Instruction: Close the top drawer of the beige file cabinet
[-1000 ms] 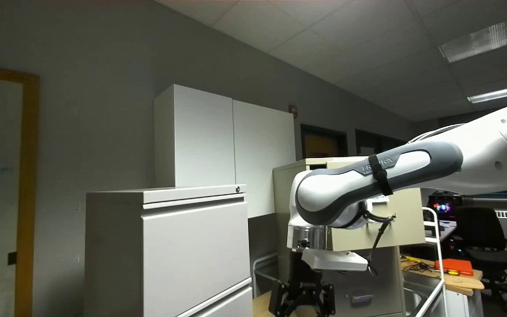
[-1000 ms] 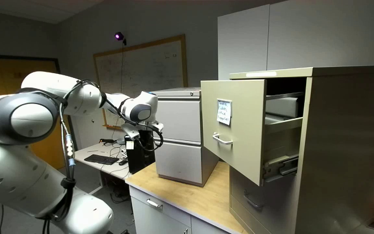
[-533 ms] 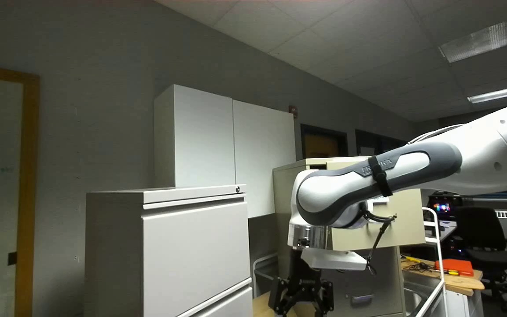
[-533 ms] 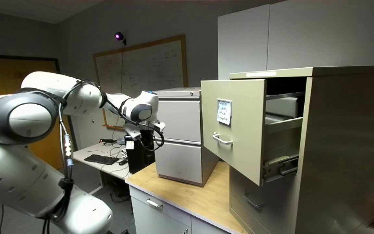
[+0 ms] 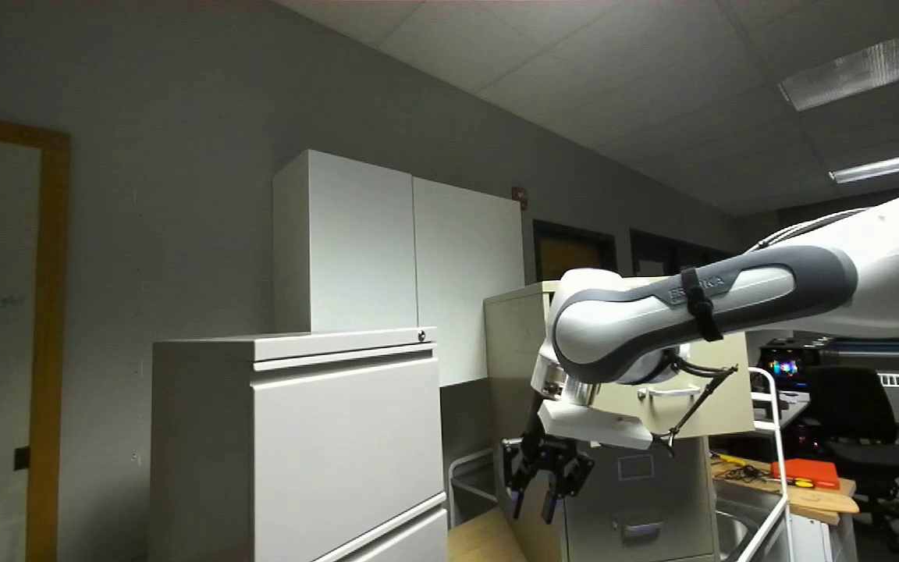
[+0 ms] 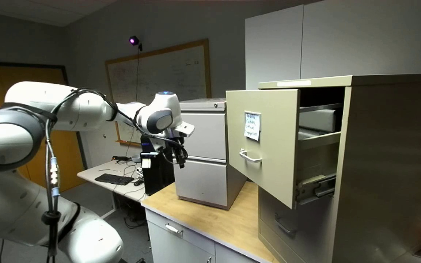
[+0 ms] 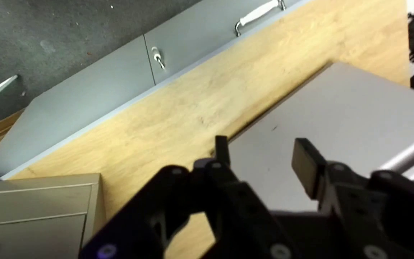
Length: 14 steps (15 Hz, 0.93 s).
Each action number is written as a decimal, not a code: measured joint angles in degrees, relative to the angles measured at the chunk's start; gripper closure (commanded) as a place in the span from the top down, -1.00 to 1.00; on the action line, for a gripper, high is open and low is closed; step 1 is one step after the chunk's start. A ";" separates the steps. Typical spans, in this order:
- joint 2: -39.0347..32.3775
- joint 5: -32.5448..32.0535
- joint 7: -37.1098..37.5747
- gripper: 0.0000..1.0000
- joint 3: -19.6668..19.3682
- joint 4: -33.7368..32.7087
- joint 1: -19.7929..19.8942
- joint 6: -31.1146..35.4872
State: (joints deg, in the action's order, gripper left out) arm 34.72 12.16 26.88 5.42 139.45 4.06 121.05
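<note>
Pincer (image 7: 262, 154), black and jointed, 2 fingers (image 7: 304, 165) parted under my remote control, beige flat-fronted metal top drawer (image 6: 278, 146) jutting from the upright beige metal file cabinet (image 6: 389, 164), pale grey boxy 2-drawer cabinet (image 6: 207, 144) on the tan wood-grain counter (image 6: 214, 221)

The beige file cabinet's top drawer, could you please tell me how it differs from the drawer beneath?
The top drawer stands pulled out, while the lower drawer is shut. The top drawer carries a handwritten label; the lower drawer shows none. Both have a bar handle.
</note>
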 measured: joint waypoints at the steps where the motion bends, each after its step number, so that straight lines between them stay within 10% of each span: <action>1: 1.29 -0.65 1.12 -0.77 -0.03 0.33 1.35 0.85; 14: 16.64 -10.83 17.99 -1.00 -0.89 8.94 21.24 9.85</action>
State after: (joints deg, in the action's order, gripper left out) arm 51.36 1.33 44.87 4.54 148.38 25.30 130.90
